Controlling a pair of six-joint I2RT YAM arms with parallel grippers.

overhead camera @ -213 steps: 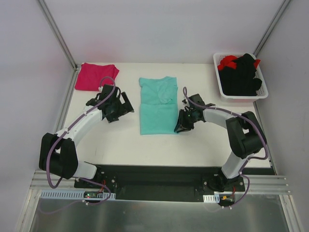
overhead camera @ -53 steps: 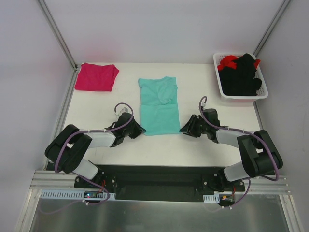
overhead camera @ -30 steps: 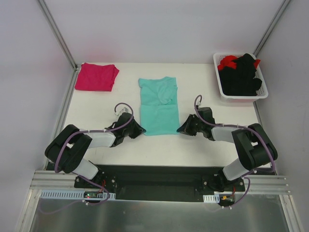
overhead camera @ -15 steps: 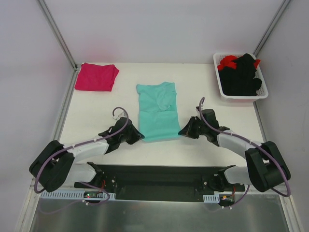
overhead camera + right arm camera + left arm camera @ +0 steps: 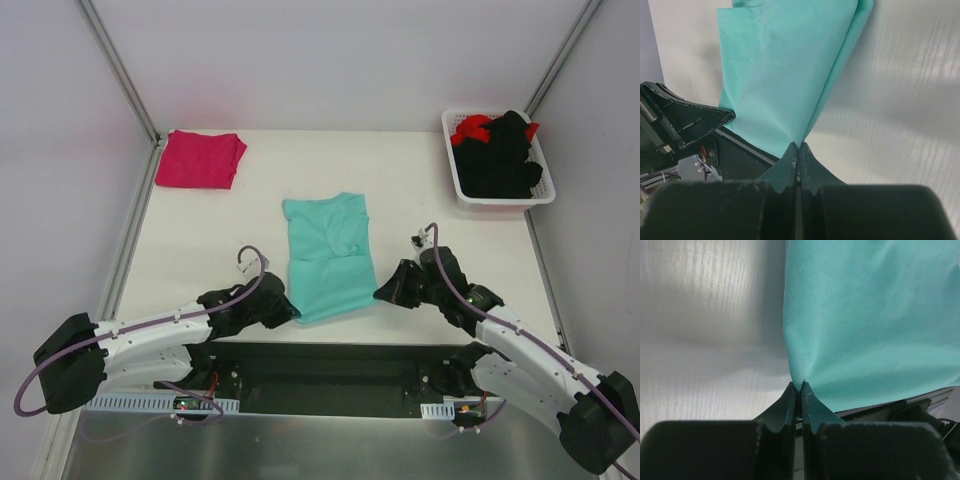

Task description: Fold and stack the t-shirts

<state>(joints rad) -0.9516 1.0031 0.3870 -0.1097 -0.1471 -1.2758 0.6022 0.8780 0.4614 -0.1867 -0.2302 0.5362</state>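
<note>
Left hand [image 5: 291, 312] pinches one near corner of the soft teal cloth t-shirt [image 5: 325, 255], and the right hand [image 5: 383, 292] pinches the other. The shirt lies on the white counter [image 5: 220, 230], stretching away from both hands. Far past the left hand sits a folded pink cloth t-shirt [image 5: 200, 160]. Far past the right hand, a white plastic basket [image 5: 505, 203] holds black and red clothes [image 5: 500, 165].
</note>
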